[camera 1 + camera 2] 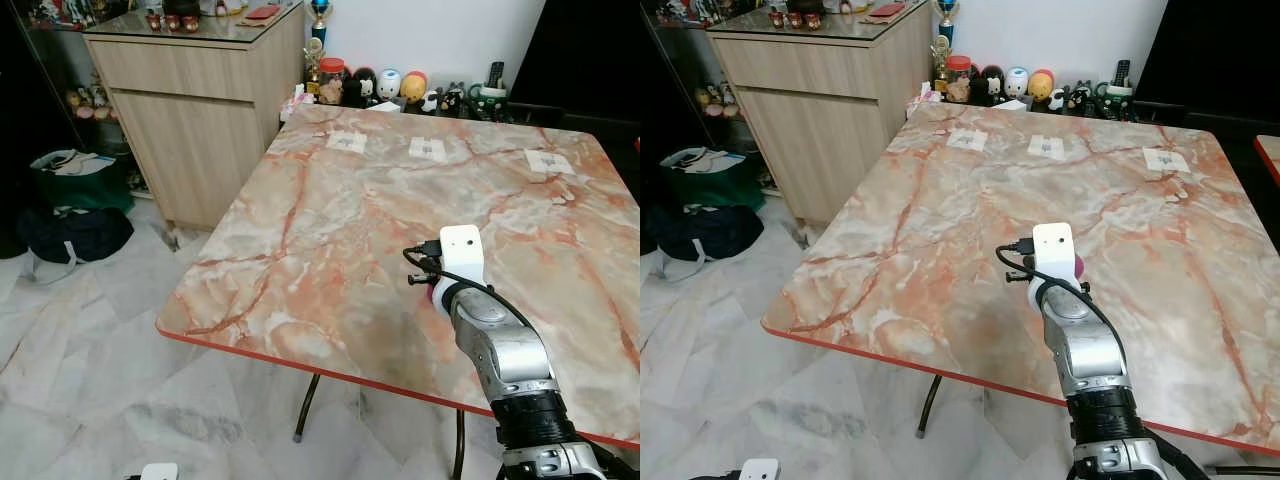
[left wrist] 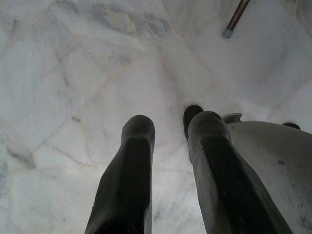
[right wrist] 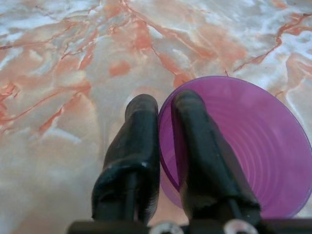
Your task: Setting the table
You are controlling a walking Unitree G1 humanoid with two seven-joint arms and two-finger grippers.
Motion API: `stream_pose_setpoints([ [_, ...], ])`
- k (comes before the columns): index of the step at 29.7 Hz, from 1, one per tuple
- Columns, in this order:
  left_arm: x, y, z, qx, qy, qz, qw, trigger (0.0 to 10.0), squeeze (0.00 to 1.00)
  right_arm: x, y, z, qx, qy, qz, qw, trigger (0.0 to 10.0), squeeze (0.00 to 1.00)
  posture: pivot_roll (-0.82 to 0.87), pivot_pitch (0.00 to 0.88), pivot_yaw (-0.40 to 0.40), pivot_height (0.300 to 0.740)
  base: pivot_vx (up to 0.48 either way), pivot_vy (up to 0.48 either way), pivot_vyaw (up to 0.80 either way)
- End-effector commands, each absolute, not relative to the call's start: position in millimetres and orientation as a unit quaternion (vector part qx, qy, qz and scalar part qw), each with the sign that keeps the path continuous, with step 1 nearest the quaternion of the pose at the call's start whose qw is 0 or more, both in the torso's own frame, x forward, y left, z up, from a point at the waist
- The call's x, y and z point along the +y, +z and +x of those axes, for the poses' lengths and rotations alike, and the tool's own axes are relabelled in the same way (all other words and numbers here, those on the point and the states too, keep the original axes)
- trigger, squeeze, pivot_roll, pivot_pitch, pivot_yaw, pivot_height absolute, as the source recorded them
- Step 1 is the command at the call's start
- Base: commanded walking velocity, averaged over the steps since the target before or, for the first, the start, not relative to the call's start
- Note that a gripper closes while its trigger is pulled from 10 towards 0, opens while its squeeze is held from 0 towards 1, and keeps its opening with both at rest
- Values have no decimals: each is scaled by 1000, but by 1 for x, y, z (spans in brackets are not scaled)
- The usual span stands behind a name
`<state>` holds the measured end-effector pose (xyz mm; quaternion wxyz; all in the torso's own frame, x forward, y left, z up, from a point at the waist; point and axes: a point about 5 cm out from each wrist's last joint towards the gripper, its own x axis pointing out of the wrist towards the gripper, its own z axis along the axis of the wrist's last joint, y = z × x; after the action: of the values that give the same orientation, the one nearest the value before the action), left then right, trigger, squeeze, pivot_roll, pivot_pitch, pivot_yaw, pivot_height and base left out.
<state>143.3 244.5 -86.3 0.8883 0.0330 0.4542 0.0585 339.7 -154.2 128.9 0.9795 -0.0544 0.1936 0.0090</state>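
At the far left, a green bag [image 1: 75,180] and a dark bag [image 1: 75,235] lay on the pale marble floor [image 1: 90,380] beside the light wooden cabinet [image 1: 195,110], leaving a broad stretch of bare tile between them and the table's near left corner. The left gripper [image 2: 168,146] hung low over that floor, its two black fingers [image 2: 129,180] slightly parted and holding nothing, with a thin metal table leg [image 2: 235,19] standing well apart from it. The square table with a pink-and-cream marble-patterned top [image 1: 330,220] had a red rim along its near edge; three small white paper squares [image 1: 347,141] sat in a row near its far edge, and most of the surface between them and the near rim lay open. A row of small figurines and jars [image 1: 385,88] stood against the white wall just behind the far edge. Over the near right part of the tabletop, inside the rim, the right gripper [image 3: 163,114] was clamped on the rim of a translucent purple plastic cup [image 3: 253,146], one finger inside the cup and the other outside its wall; whether the cup touched the tabletop could not be told.
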Motion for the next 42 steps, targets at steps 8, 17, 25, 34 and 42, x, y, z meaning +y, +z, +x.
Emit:
stream_pose_setpoints([
  [8, 245, -88, 139, 465, 53, 35, 883, 10000, 0, -152, 130, 343, 191, 11, -50, 980, 0, 0, -7, 19, -16, 740, 0, 0, 0],
  [17, 244, -88, 138, 465, 52, 34, 883, 10000, 0, -155, 150, 342, 53, -23, -16, 998, 10000, 0, -11, 20, -21, 740, 0, 0, 0],
  [25, 244, -89, 138, 461, 56, 31, 885, 10000, 0, -162, 139, 320, 9, -65, 36, 997, 10000, 0, -16, 26, -23, 740, 0, 0, 0],
  [34, 242, -89, 139, 459, 53, 32, 886, 10000, 0, -175, 134, 319, -24, -92, 47, 994, 10000, 0, -19, 23, -29, 740, 0, 0, -87],
  [42, 241, -89, 139, 458, 46, 37, 887, 10000, 0, -171, 148, 323, -75, -90, 17, 993, 10000, 0, -22, 21, -32, 740, 0, -295, -785],
])
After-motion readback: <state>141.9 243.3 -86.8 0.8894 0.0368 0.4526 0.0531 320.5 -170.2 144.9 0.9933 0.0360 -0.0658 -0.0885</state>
